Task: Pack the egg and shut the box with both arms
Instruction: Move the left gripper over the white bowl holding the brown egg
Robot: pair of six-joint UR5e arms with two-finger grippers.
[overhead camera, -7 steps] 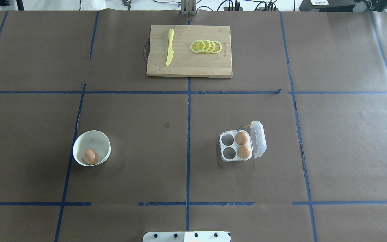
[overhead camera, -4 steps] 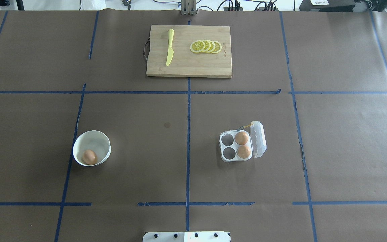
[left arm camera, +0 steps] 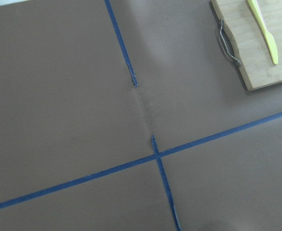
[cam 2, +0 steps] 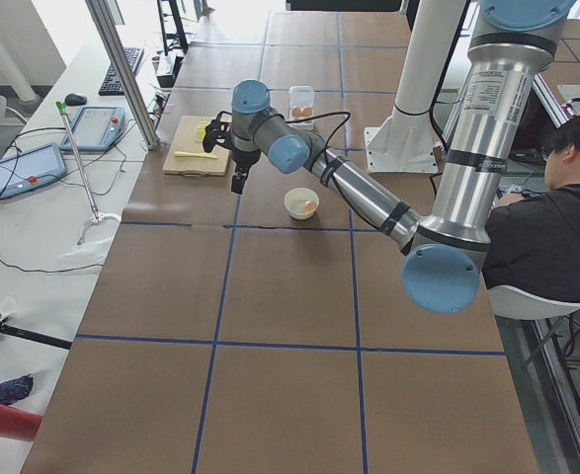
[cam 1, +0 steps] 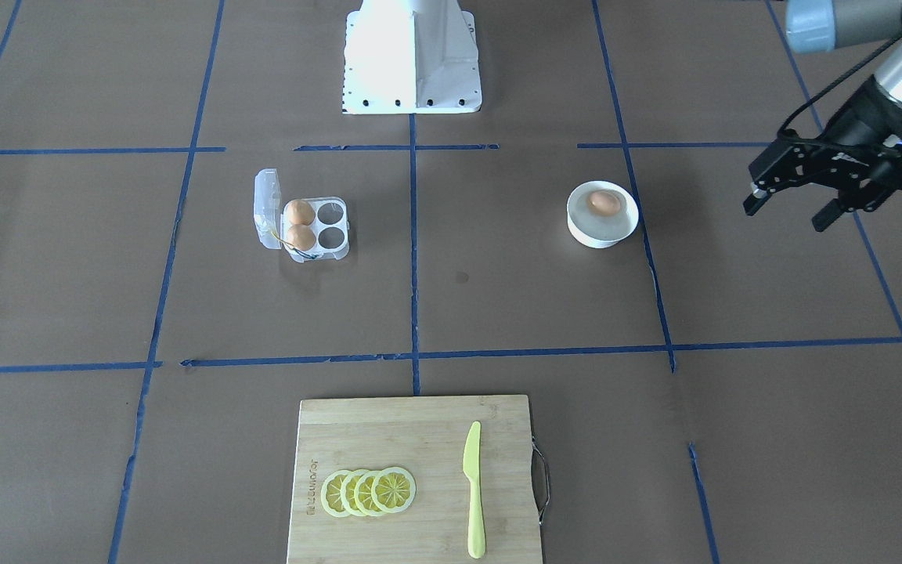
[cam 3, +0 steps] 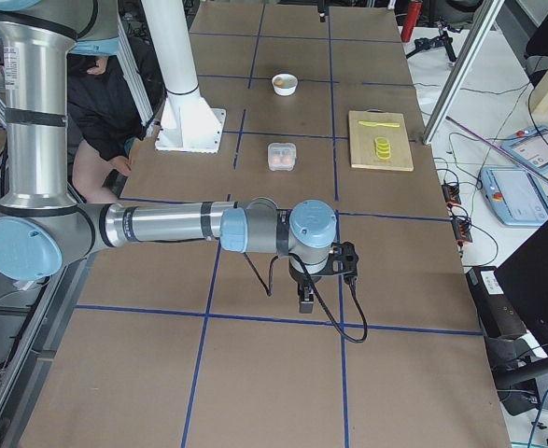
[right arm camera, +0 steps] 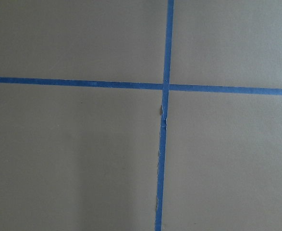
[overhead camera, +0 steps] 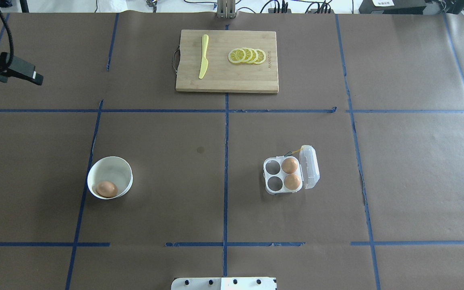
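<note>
Egg point(overhead camera: 106, 188), small and orange-brown, lies alone inside a round white bowl point(overhead camera: 111, 161) on the robot's left half of the table, resting against the bowl wall nearest the robot. Box point(overhead camera: 273, 166), a clear plastic carton with four round cells, stands on the right half, well apart from the bowl. Its hinged lid point(overhead camera: 309, 167) is thrown open on the side away from the bowl. Two matching eggs fill the two cells next to the lid, and the two cells facing the bowl are empty.

Left gripper point(cam 1: 789, 207) hangs in the air far out to the left, well apart from the bowl, with its black fingers spread and nothing between them. Right gripper point(cam 3: 306, 289) appears only in the side camera, low over a crossing of blue tape far to the right, and its fingers are spread.

Judged from this, packing has not begun and the reach toward the bowl is the step in hand. Next, the left gripper would need to travel over the bowl, come down with fingers straddling the smooth egg, and pinch gently.

Cutting board point(overhead camera: 256, 80) at the far edge carries lemon slices point(overhead camera: 247, 55) and a yellow knife point(overhead camera: 204, 56). An engraved mark runs along one board edge, too small to read, and no other writing can be read
</note>
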